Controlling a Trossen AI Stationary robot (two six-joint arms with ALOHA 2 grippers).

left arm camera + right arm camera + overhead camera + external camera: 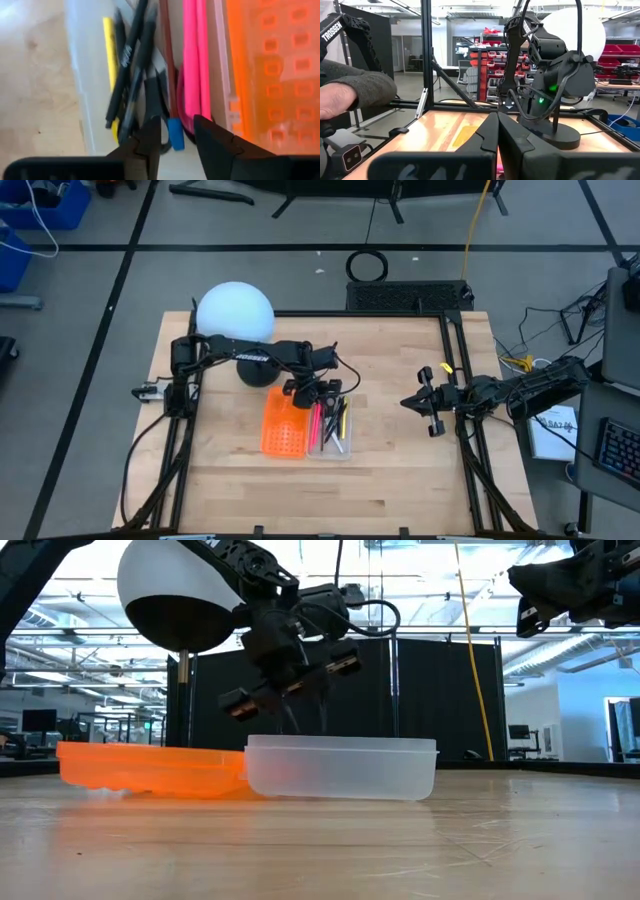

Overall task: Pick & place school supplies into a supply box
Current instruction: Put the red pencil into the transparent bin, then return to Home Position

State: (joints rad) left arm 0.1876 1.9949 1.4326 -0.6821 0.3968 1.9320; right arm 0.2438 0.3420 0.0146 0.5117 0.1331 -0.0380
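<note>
The left tool (pixel 177 137) hangs part open and empty above the supply box (pixel 331 448) at frame centre, where the pens (pixel 195 60) lie together; the right tool (pixel 428 414), shut, waits at right.

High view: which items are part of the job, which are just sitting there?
Job:
- clear tray with orange panel
- pens and pencils in the tray
- left hand, open above the tray

Bystanders:
- white globe lamp
- right hand, shut, waiting at the table's right side

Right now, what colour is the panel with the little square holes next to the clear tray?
Orange. The gridded panel shows best in the left wrist view, right beside the clear tray.
</note>
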